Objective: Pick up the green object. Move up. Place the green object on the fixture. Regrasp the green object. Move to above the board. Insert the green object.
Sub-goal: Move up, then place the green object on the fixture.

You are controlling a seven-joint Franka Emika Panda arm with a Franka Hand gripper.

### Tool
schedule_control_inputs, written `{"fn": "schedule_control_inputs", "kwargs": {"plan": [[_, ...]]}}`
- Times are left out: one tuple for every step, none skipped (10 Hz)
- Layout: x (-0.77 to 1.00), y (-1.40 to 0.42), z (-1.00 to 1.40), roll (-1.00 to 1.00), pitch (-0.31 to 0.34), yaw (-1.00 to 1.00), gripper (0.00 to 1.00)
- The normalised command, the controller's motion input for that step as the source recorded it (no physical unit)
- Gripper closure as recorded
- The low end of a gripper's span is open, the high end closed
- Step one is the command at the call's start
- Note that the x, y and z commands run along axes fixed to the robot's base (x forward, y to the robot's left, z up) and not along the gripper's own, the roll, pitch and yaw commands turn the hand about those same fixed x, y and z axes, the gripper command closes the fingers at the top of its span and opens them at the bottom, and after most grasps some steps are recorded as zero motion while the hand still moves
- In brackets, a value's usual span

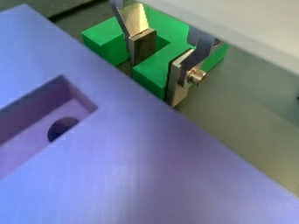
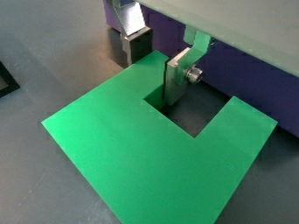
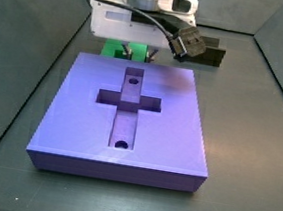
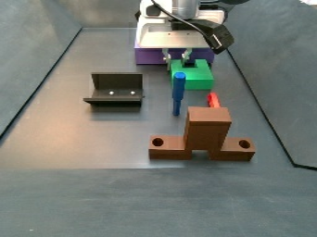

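The green object [image 2: 140,149] lies flat on the grey floor against the far end of the purple board [image 3: 154,130], and shows in both side views [image 3: 118,49] [image 4: 196,74]. My gripper [image 2: 156,63] is down over it and closed on it. One finger [image 2: 176,79] stands in its notch, the other finger [image 2: 135,45] just outside its edge. One arm of the piece lies between them, gripped with no gap. The board's cross-shaped recess [image 3: 127,100] is empty. The fixture [image 4: 115,90] stands apart and empty.
A brown upright post [image 4: 206,134] with a blue peg [image 4: 177,93] stands near the green object, and a thin red bar [image 4: 212,99] lies beside them. The fixture also shows behind the gripper in a side view [image 3: 209,55]. Dark walls enclose the floor.
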Motion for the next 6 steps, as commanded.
{"fn": "schedule_control_inputs", "kwargs": {"plan": [[0.01, -0.03, 0.81, 0.00, -0.012, 0.04, 1.00], [-0.02, -0.03, 0.61, -0.01, -0.005, 0.05, 1.00], [-0.02, -0.02, 0.30, -0.01, -0.026, 0.03, 1.00], [0.00, -0.03, 0.00, 0.00, 0.000, 0.00, 1.00], [0.00, -0.02, -0.05, -0.08, -0.029, 0.00, 1.00], [0.24, 0.00, 0.03, -0.43, 0.000, -0.01, 1.00]]}}
